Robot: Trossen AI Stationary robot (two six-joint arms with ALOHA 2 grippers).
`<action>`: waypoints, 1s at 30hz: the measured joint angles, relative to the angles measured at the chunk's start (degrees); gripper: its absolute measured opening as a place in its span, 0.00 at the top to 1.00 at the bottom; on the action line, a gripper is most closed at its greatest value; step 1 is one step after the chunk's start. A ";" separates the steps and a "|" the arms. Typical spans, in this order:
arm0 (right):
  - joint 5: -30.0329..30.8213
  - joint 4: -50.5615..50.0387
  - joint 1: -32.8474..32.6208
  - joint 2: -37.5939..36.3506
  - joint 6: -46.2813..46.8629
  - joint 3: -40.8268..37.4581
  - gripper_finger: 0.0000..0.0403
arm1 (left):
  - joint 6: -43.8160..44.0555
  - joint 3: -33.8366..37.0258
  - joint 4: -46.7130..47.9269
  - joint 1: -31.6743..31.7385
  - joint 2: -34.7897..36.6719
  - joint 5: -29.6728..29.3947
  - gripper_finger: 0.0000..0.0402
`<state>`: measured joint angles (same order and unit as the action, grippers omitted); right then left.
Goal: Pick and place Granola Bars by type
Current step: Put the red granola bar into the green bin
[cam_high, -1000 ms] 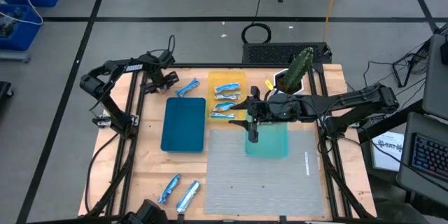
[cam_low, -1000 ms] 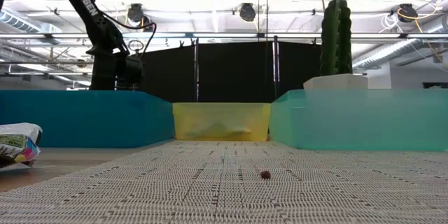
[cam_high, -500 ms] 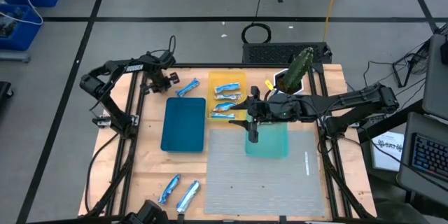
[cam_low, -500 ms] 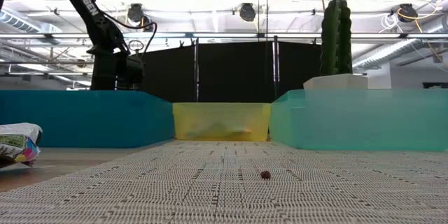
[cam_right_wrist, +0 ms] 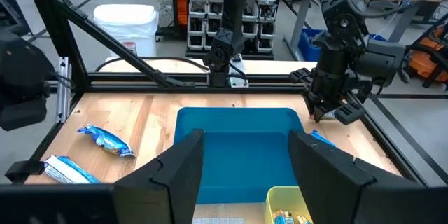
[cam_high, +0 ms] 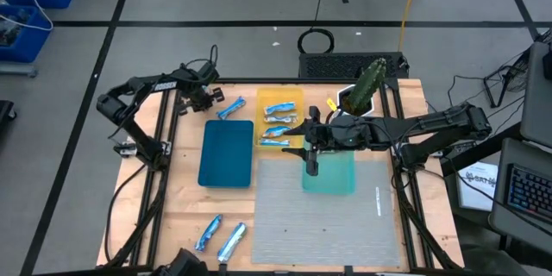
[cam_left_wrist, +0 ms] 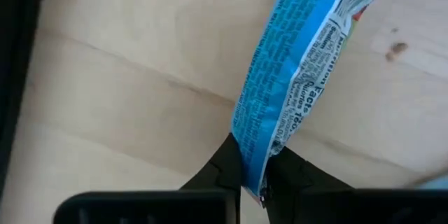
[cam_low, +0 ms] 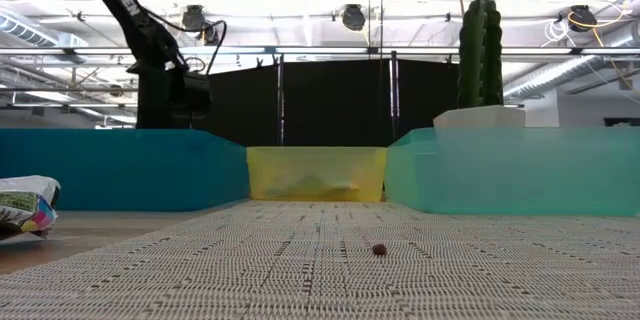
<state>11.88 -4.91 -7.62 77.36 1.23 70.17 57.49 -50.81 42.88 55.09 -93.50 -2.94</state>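
My left gripper (cam_high: pixel 213 99) is at the far left of the table, shut on a blue-and-white granola bar (cam_high: pixel 229 108) beside the far edge of the blue tray (cam_high: pixel 226 153). Its fingers close on the bar's end in the left wrist view (cam_left_wrist: pixel 253 178). My right gripper (cam_high: pixel 310 157) hangs open and empty over the teal tray (cam_high: pixel 338 177); its own view shows the fingers apart (cam_right_wrist: pixel 245 164). Several blue bars lie in the yellow tray (cam_high: pixel 293 97). Two more bars (cam_high: pixel 208 231) (cam_high: pixel 231 241) lie on the wood at the near left. My left gripper pinches the bar's near end (cam_left_wrist: pixel 256 159) between its two fingertips, on the thin wrapper edge. The bar reaches away from the fingers over the wooden table. Whether it rests on the wood or is lifted clear I cannot tell.
A grey mat (cam_high: pixel 328 220) covers the near middle of the table. A potted cactus (cam_high: pixel 366 86) stands at the far right. The black frame rails (cam_high: pixel 164 129) run along the table's sides. A small crumb (cam_low: pixel 379 250) lies on the mat.
My left gripper has gone a little toward the table's right edge, toward the blue bar by the blue tray. The bar lies where it was.
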 joint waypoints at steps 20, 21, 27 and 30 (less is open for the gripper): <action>1.11 5.54 0.00 0.00 2.39 0.00 0.45 | -13.50 0.02 -11.54 -10.44 29.81 0.00 0.94; 0.28 7.51 0.00 0.00 2.54 0.00 0.44 | -14.24 0.00 -13.13 -11.43 31.30 0.04 0.94; -1.66 19.50 0.00 -0.02 3.26 0.02 0.38 | -21.50 -0.02 -22.56 -17.13 38.57 0.04 0.94; -1.66 22.78 0.00 -0.02 3.89 0.02 0.35 | -27.57 -0.02 -27.71 -20.09 40.93 0.04 0.94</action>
<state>10.22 17.87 -7.62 77.34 5.12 70.19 29.92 -50.83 15.17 35.00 -52.57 -2.90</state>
